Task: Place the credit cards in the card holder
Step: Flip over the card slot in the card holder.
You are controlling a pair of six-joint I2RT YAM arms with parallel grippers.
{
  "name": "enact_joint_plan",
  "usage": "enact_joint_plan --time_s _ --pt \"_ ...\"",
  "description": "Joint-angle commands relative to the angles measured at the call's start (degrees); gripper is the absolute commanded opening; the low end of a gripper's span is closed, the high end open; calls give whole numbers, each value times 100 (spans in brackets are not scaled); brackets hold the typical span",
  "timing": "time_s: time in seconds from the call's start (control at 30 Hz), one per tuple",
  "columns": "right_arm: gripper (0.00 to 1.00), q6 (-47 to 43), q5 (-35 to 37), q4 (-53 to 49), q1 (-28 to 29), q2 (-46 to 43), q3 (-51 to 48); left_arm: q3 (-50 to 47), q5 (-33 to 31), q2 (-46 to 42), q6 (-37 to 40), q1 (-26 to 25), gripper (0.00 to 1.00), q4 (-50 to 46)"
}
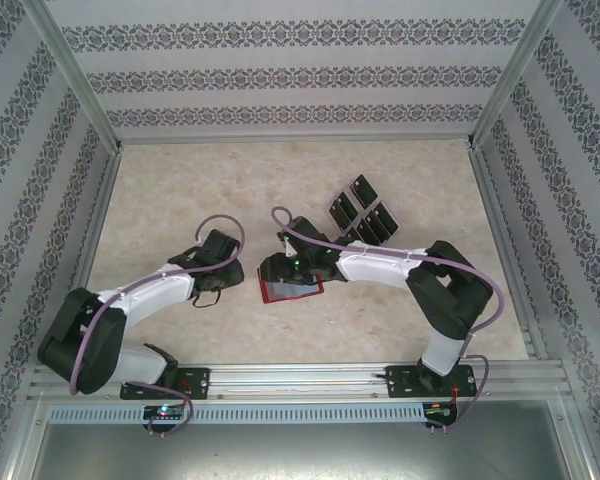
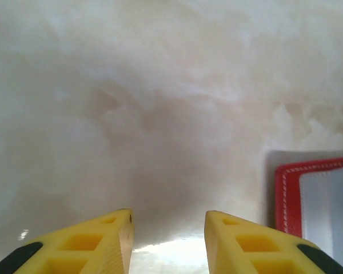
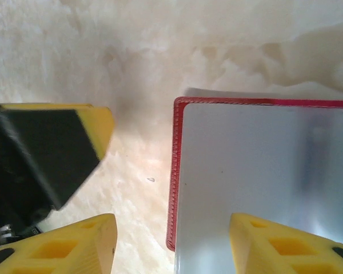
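My right fingers (image 3: 246,234) and left fingers (image 2: 231,228): released, empty. Risk: right straddles card holder (image 3: 263,165) edge, closing could shove it.

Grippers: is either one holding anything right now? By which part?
Nothing held. The right gripper stands open over the stitched edge of the flat red leather-like wallet; the left gripper is open over the marbled beige tabletop.

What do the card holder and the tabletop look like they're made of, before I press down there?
Card holder: the red border looks like leather or faux leather, with a stitched seam along its edge. The inside panel is smooth pale grey with a soft sheen, perhaps plastic or coated fabric.
Table: a hard, cream surface with a marble pattern and a mild gloss. It could be stone or laminate; I cannot tell which.
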Motion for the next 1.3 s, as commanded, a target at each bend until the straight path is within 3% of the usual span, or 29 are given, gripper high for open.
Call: enact_joint_plan --time_s 0.0,0.23,0.37,0.6,0.83,1.07,1.27 --pt "58 103 -126 -97 163 395 304 -41 34 -399 75 248 38 -449" --pt "60 205 -191 -6 237 812 373 124 110 -684 96 307 38 -711" --pt "62 107 -192 104 231 327 229 132 307 -746 116 308 40 -623" --pt "63 -106 25 -112 10 -760 -119 134 946 -682 63 217 51 -62" --pt "57 -345 183 -353 -851 -1460 -721 498 1011 -140 -85 -340 56 309" --pt "50 -1488 1220 -1961 -1736 -2205 -278 776 644 614 -27 -838 60 252" --pt "39 -2536 1742 -2866 -2267 -1976 150 916 440 1023 152 -992 62 21"
